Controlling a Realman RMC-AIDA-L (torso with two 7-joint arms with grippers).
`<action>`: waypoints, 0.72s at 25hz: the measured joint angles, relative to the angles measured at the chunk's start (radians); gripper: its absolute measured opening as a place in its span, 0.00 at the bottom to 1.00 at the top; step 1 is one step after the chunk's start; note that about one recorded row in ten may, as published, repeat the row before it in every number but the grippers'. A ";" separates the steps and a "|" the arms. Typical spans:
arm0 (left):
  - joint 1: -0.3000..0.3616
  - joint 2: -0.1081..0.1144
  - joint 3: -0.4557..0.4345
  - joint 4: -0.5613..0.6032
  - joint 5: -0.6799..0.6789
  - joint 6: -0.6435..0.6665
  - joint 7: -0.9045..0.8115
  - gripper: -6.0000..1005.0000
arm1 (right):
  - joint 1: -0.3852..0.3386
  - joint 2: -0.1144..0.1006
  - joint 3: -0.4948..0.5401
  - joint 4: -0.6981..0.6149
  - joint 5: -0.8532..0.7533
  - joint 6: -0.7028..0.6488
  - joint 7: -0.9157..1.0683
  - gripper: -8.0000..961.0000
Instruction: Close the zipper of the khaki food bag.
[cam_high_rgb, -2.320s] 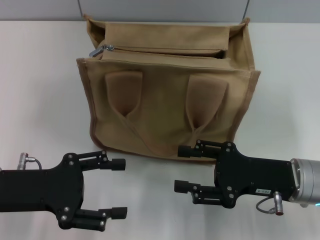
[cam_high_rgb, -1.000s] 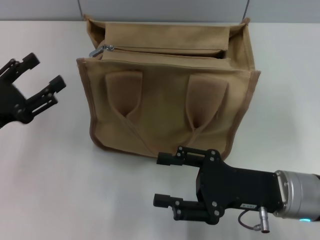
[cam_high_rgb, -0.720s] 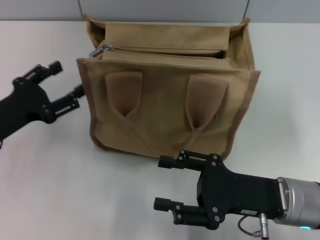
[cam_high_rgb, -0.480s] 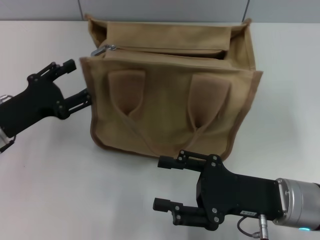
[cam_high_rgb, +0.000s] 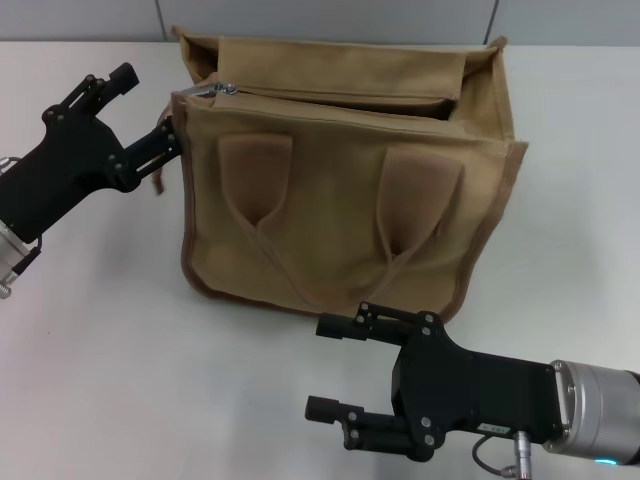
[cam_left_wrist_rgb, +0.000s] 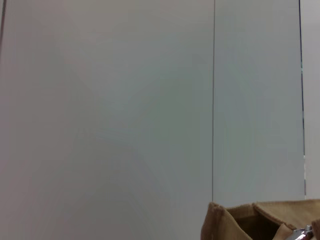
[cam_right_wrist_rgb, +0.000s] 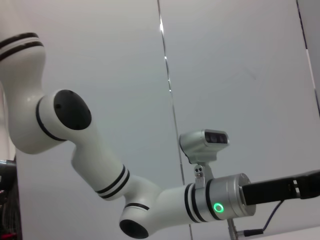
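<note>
At the khaki food bag's (cam_high_rgb: 340, 190) left corner, left end effector (cam_high_rgb: 150, 108) spread.

White table (cam_high_rgb: 90, 330), grey wall (cam_left_wrist_rgb: 110, 100)

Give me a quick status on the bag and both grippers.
Left gripper open at the bag's left top corner, near the zipper pull. Right gripper open, idle in front. Nothing blocking.

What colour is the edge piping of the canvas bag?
Darker brown, against the tan canvas bag; the brown edge piping shows best in the head view.
</note>
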 joint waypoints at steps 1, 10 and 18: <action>-0.001 -0.001 0.001 -0.005 -0.005 0.000 0.006 0.79 | 0.000 0.000 0.003 0.003 0.000 0.006 0.000 0.73; -0.004 0.004 0.000 -0.024 -0.010 0.016 -0.031 0.78 | 0.005 0.000 0.011 0.011 0.000 0.018 -0.002 0.73; -0.004 0.005 0.003 -0.021 -0.006 0.046 -0.054 0.73 | 0.004 0.000 0.019 0.011 0.000 0.019 -0.002 0.73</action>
